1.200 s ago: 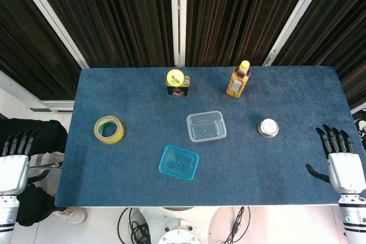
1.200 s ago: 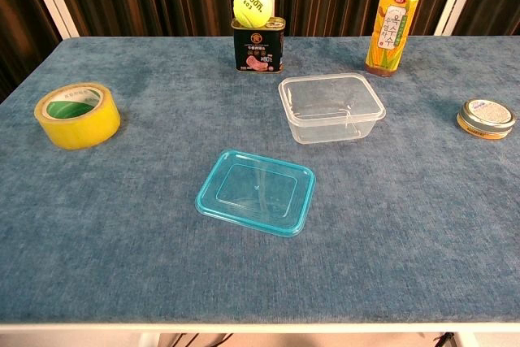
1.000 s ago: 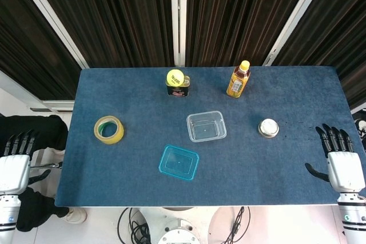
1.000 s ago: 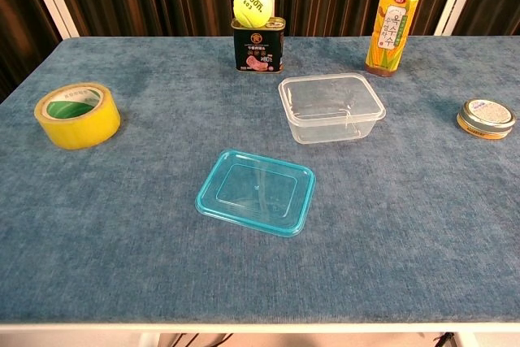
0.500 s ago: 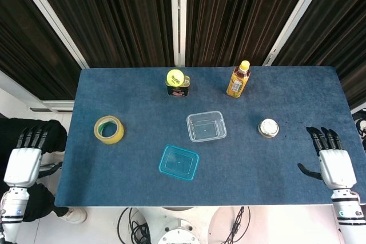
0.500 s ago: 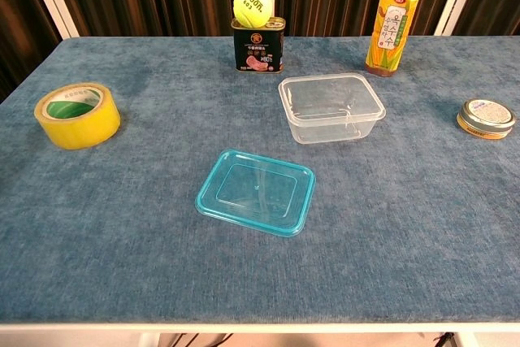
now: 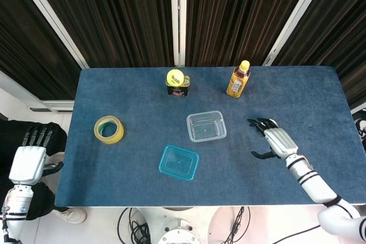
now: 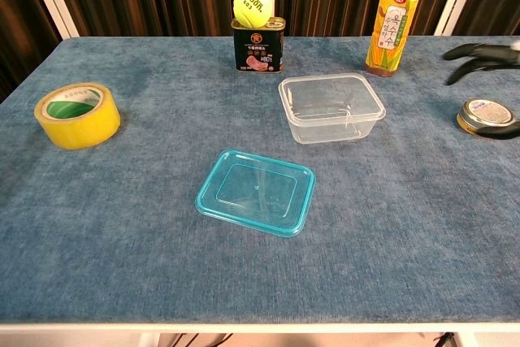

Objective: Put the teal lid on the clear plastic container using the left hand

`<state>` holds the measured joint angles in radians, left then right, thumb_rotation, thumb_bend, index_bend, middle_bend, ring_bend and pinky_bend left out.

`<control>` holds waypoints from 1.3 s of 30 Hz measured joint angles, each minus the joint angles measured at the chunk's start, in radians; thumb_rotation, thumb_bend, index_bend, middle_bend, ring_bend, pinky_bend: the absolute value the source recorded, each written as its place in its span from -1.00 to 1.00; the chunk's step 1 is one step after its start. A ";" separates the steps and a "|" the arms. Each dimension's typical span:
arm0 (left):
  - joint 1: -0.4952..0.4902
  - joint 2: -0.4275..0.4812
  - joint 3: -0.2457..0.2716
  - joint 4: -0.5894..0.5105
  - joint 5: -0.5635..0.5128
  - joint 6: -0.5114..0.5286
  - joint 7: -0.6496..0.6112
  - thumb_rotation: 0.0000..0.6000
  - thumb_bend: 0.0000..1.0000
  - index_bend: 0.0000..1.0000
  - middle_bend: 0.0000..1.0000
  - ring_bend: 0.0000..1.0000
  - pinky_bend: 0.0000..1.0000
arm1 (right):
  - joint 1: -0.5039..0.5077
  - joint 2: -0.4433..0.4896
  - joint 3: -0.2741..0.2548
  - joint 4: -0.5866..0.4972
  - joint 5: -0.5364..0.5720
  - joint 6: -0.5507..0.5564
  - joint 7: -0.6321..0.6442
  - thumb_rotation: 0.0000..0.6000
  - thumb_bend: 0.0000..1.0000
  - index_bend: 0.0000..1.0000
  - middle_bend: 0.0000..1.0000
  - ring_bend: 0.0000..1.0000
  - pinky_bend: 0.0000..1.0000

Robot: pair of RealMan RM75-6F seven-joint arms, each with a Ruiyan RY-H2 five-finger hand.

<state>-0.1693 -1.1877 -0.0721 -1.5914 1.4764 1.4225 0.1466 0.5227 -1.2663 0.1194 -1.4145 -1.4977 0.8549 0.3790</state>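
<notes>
Both robot hands empty, fingers apart: left robot hand (image 7: 27,163) off-table, right robot hand (image 7: 274,139) hiding the small tin (image 8: 485,117).

We are seeing a blue surface (image 8: 122,225) carrying a teal lid (image 8: 255,191), clear container (image 8: 331,107), tape roll (image 8: 77,114), tin (image 8: 257,45) (ball-topped), bottle (image 8: 392,22) and small jar (image 8: 486,118).

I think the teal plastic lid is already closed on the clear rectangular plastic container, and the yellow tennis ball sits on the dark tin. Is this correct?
Not quite. The teal plastic lid is not on the clear rectangular plastic container; it lies flat on the blue table in front of it, apart from it, as the chest view shows. The yellow tennis ball does sit on the dark tin.
</notes>
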 measured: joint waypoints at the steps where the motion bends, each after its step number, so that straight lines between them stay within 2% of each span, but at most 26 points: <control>1: 0.000 -0.001 0.000 0.000 0.000 0.001 -0.001 1.00 -1.00 -0.93 -0.95 -1.00 -1.00 | 0.019 -0.017 0.001 0.019 -0.002 -0.015 0.020 1.00 -0.68 -1.00 -0.68 -1.00 -1.00; 10: 0.005 -0.003 0.006 0.001 -0.003 0.007 -0.005 1.00 -1.00 -0.93 -0.95 -1.00 -1.00 | 0.115 -0.145 -0.011 0.145 -0.064 -0.042 0.209 1.00 -0.69 -1.00 -0.68 -1.00 -1.00; 21: 0.009 -0.016 0.014 0.020 0.001 0.011 -0.024 1.00 -1.00 -0.93 -0.95 -1.00 -1.00 | 0.141 -0.174 -0.059 0.121 -0.097 0.002 0.280 1.00 -0.73 -1.00 -0.71 -1.00 -1.00; 29: 0.013 -0.021 0.020 0.034 0.010 0.018 -0.042 1.00 -1.00 -0.93 -0.95 -1.00 -1.00 | 0.120 -0.156 -0.073 0.054 -0.097 0.063 0.163 1.00 -0.74 -1.00 -0.73 -1.00 -1.00; 35: -0.003 -0.020 0.025 0.041 0.030 0.001 -0.042 1.00 -1.00 -0.93 -0.95 -1.00 -1.00 | 0.080 -0.131 -0.060 -0.006 -0.055 0.133 -0.063 1.00 -0.74 -1.00 -0.82 -1.00 -1.00; 39: -0.051 -0.010 0.034 0.029 0.091 -0.046 -0.034 1.00 -1.00 -0.92 -0.95 -1.00 -1.00 | 0.032 -0.069 -0.046 -0.085 -0.015 0.213 -0.193 1.00 -0.74 -1.00 -0.84 -1.00 -1.00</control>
<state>-0.2205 -1.1980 -0.0384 -1.5623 1.5676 1.3761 0.1129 0.5550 -1.3358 0.0733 -1.4999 -1.5122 1.0678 0.1862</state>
